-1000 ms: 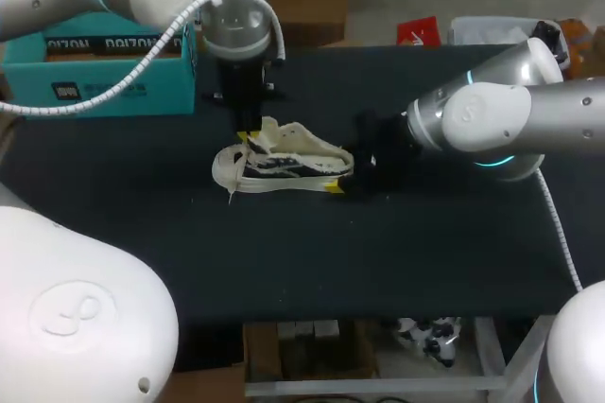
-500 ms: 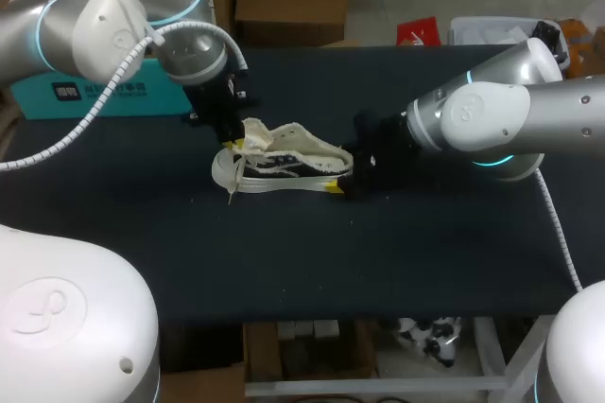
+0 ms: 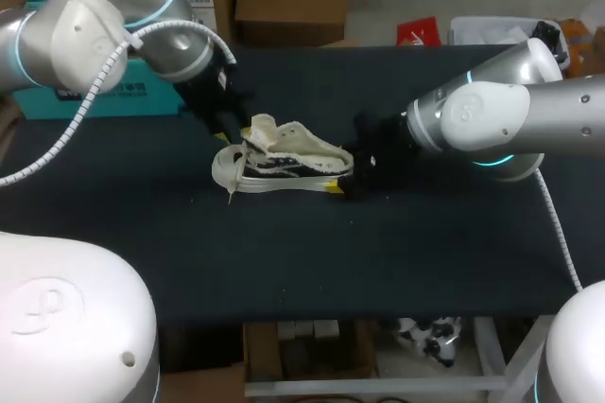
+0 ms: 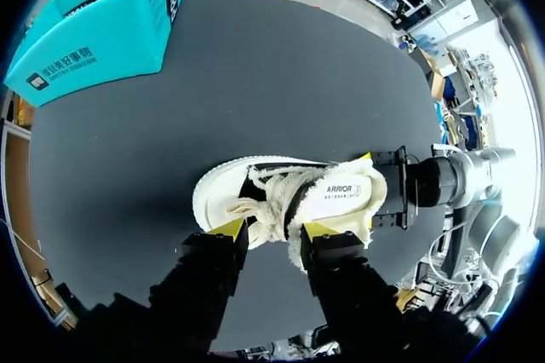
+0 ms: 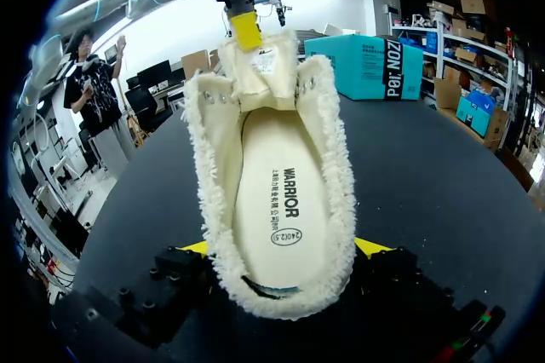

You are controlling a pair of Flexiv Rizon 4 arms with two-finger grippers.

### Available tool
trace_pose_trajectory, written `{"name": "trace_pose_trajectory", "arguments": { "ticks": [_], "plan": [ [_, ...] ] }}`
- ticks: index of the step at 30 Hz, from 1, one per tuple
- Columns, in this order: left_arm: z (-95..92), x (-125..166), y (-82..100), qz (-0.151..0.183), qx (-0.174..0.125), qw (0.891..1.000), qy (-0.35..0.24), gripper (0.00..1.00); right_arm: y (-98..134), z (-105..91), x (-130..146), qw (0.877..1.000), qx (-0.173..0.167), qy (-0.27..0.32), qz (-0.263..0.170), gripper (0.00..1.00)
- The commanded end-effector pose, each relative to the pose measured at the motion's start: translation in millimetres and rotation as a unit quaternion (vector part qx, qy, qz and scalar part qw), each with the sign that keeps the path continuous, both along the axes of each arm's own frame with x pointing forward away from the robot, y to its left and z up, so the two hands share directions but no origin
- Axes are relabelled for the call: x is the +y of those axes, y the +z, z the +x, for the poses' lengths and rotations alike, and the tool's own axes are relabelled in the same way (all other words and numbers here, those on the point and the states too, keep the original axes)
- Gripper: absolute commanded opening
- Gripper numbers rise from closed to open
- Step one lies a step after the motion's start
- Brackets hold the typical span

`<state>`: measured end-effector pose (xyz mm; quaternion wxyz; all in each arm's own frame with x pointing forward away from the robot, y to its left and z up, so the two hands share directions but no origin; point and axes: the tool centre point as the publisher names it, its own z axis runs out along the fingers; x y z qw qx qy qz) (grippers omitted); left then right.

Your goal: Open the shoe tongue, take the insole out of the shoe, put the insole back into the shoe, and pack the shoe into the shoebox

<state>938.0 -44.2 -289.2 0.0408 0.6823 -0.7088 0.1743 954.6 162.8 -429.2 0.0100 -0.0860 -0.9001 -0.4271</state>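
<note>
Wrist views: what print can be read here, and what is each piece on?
"WARRIOR": on the insole inside the shoe, right wrist view.
"240(2.5)": in an oval stamp on the same insole, toward the heel.
"ARRIOR": on the insole, left wrist view; a lace hides its start.
Print on the shoebox: large letters and a small label, neither reliably readable.

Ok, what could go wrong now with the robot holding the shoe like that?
1. The left end effector is open near the tongue right by the tangled laces. If they slip out, the tongue could flop back over the insole.
2. The right end effector grips the shoe only at its heel. A hard pull on the tongue might tug the shoe loose or tip it.
</note>
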Motion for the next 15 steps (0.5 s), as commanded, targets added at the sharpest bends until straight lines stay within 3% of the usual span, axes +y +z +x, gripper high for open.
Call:
{"name": "trace_pose_trajectory", "arguments": {
  "ticks": [1, 3, 4, 9, 11, 12, 13, 14, 15],
  "plan": [
    [-16.3, -2, 42.8, 0.011, -0.037, 0.999, -0.028, 0.26, -6, -0.4, 1, 1.000, 0.000, 0.001, 0.002, 0.00],
    [-15.2, -7, 54.5, 0.018, -0.048, 0.997, -0.059, 0.04, -6, -0.4, 1, 1.000, 0.000, 0.001, 0.002, 0.00],
    [-14.4, -10, 59.4, 0.026, -0.056, 0.995, -0.074, 0.00, -6, -0.4, 1, 1.000, 0.000, 0.001, 0.002, 0.00],
    [-6.0, -28, 71.3, 0.054, -0.065, 0.979, -0.188, 0.00, -6, -0.4, 1, 1.000, 0.000, 0.001, 0.002, 0.00],
    [-3.3, -38, 72.4, 0.060, -0.043, 0.951, -0.299, 0.00, -6, -0.4, 1, 1.000, 0.000, 0.001, 0.002, 0.00],
    [-2.1, -44, 71.9, 0.067, -0.019, 0.916, -0.395, 0.00, -6, -0.4, 1, 1.000, 0.000, 0.001, 0.002, 0.00],
    [-2.4, -50, 68.8, 0.089, 0.007, 0.871, -0.484, 0.00, -6, -0.4, 1, 1.000, 0.000, 0.001, 0.002, 0.00],
    [-1.4, -55, 64.1, 0.118, -0.019, 0.845, -0.522, 0.00, -6, -0.4, 1, 1.000, 0.000, 0.001, 0.002, 0.00],
    [-1.4, -55, 64.1, 0.118, -0.019, 0.845, -0.522, 0.00, -6, -0.4, 1, 1.000, 0.000, 0.001, 0.002, 0.00]
  ]
}}
